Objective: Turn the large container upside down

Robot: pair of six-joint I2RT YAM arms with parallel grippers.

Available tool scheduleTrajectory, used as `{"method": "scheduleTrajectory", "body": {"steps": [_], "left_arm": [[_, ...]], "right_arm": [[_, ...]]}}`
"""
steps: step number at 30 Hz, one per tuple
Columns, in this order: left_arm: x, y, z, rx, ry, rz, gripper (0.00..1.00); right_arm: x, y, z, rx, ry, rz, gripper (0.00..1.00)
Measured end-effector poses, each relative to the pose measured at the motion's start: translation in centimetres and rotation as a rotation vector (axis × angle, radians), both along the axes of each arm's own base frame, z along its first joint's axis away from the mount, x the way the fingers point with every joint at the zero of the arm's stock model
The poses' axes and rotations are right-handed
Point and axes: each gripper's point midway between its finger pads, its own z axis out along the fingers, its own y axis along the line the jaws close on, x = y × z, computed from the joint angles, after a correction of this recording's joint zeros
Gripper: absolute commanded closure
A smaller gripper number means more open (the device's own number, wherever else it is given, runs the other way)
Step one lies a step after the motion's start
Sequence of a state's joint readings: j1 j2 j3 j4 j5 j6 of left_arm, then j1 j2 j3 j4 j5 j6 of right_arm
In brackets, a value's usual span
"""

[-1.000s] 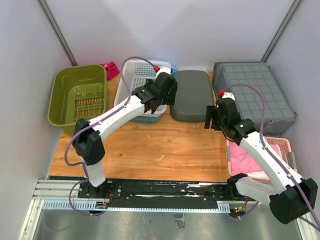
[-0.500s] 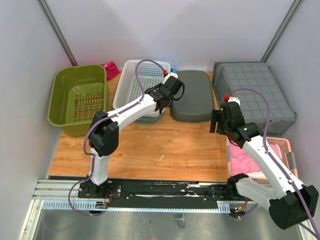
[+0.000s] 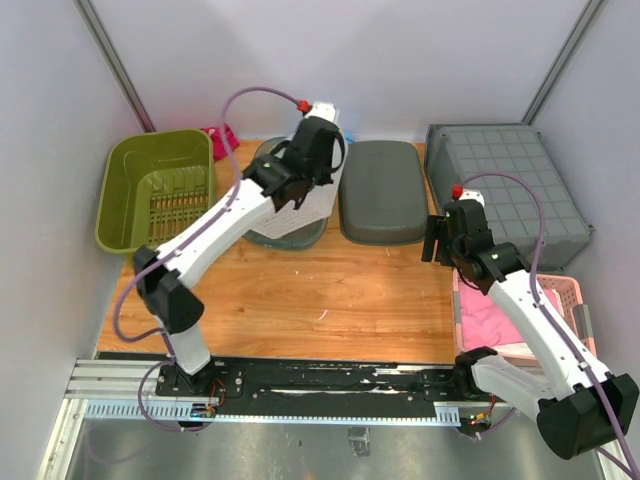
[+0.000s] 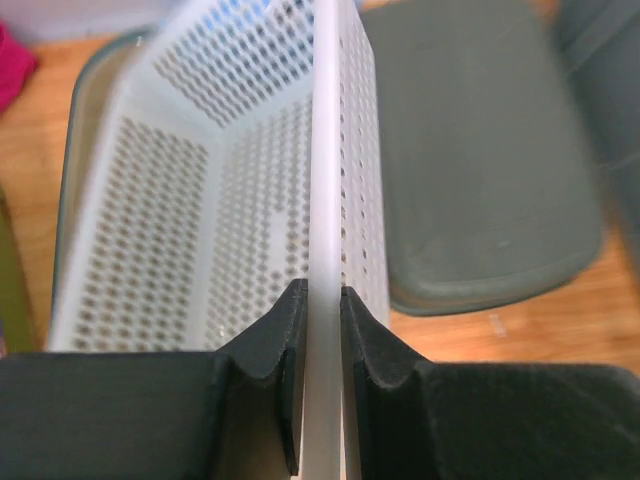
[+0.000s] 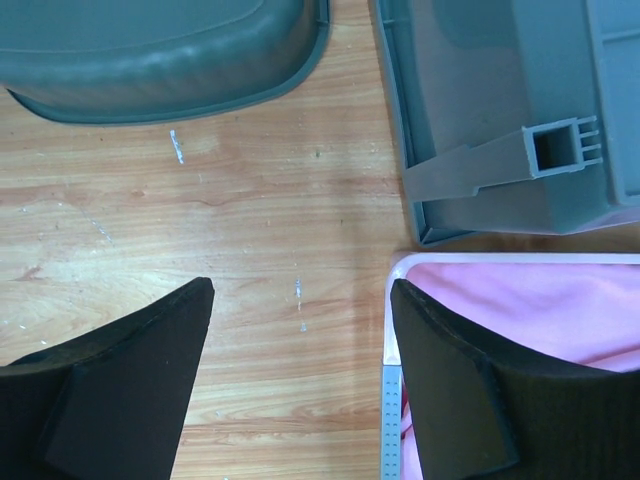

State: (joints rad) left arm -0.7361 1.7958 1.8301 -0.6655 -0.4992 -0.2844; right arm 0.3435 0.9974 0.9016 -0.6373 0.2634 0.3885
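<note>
The large container is a white perforated basket point(image 3: 320, 205) point(image 4: 200, 200). It stands tipped up on its side over a grey-green tub point(image 3: 285, 232) at the back of the table. My left gripper point(image 3: 300, 195) point(image 4: 322, 300) is shut on its thin white rim, one black pad on each side. In the top view the left arm hides most of the basket. My right gripper point(image 3: 432, 240) point(image 5: 300, 300) hangs open over bare wood beside a pink basket's corner, holding nothing.
An overturned dark grey tub point(image 3: 380, 190) point(image 5: 150, 50) lies just right of the white basket. A big grey crate point(image 3: 505, 185) sits bottom-up at the back right. The pink basket point(image 3: 520, 310) holds pink cloth. A green bin point(image 3: 155, 190) stands at the left, with a magenta cloth point(image 3: 220, 135) behind it.
My left gripper closed on the white basket's rim, then raised it, tipping it from lying flat up onto its side. The right gripper drifted slightly right and stayed open.
</note>
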Motion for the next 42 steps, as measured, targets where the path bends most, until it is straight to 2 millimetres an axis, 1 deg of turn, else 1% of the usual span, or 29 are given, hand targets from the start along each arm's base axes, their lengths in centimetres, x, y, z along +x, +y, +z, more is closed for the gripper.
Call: {"method": "scheduleTrajectory", "body": {"steps": [1,3,6,7,9,10,12,15,21,24,26,29,30,32,35,36,38,42], "left_arm": [[-0.3,0.1,1.8,-0.032,-0.026,-0.008,1.00],[-1.6,0.2,6.2,-0.118,-0.083,-0.049,1.00],[-3.8,0.2,10.8,-0.233,-0.131,-0.111,1.00],[-4.6,0.1,11.9,-0.268,-0.139,-0.139,1.00],[-6.0,-0.3,13.5,-0.326,-0.147,-0.192,1.00],[-6.7,-0.4,14.2,-0.356,-0.146,-0.214,1.00],[-7.9,-0.6,14.6,-0.405,-0.135,-0.251,1.00],[-10.3,-1.1,14.3,-0.479,-0.084,-0.317,1.00],[-14.4,-1.7,13.4,-0.617,0.014,-0.411,1.00],[-16.2,-2.3,12.9,-0.701,0.056,-0.469,1.00],[-17.5,-2.6,12.0,-0.746,0.099,-0.501,1.00],[-19.3,-2.6,9.4,-0.810,0.187,-0.508,1.00],[-19.9,-2.7,8.4,-0.839,0.218,-0.508,1.00],[-21.0,-2.7,6.2,-0.890,0.284,-0.496,1.00],[-22.0,-2.9,3.0,-0.965,0.378,-0.463,1.00],[-22.1,-3.0,2.3,-0.983,0.402,-0.455,1.00],[-22.1,-3.1,2.0,-1.014,0.422,-0.433,1.00],[-21.3,-2.4,2.0,-1.075,0.456,-0.340,1.00]], "right_arm": [[0.1,0.0,0.3,0.002,-0.005,0.000,0.27],[0.2,0.1,1.1,0.007,-0.020,0.000,0.27],[0.4,0.0,2.4,0.011,-0.049,-0.006,0.27],[0.4,-0.1,3.0,0.011,-0.065,-0.011,0.27],[0.4,-0.4,4.1,0.011,-0.091,-0.023,0.27],[0.4,-0.7,4.7,0.010,-0.107,-0.033,0.27],[0.3,-1.3,5.7,0.004,-0.136,-0.053,0.27],[-0.3,-2.2,7.1,-0.007,-0.175,-0.078,0.27],[-1.3,-3.7,9.9,-0.023,-0.259,-0.118,0.28],[-1.9,-4.4,10.7,-0.035,-0.282,-0.140,0.28],[-2.4,-4.8,11.0,-0.047,-0.283,-0.150,0.28],[-3.1,-5.4,11.6,-0.065,-0.287,-0.162,0.29],[-3.3,-5.7,12.1,-0.072,-0.290,-0.168,0.29],[-3.8,-6.1,13.6,-0.078,-0.315,-0.180,0.29],[-4.1,-6.5,16.3,-0.070,-0.372,-0.192,0.29],[-4.2,-6.6,16.8,-0.066,-0.385,-0.194,0.29],[-4.5,-6.8,17.8,-0.064,-0.408,-0.199,0.29],[-4.7,-6.9,18.5,-0.069,-0.419,-0.194,0.29]]}}
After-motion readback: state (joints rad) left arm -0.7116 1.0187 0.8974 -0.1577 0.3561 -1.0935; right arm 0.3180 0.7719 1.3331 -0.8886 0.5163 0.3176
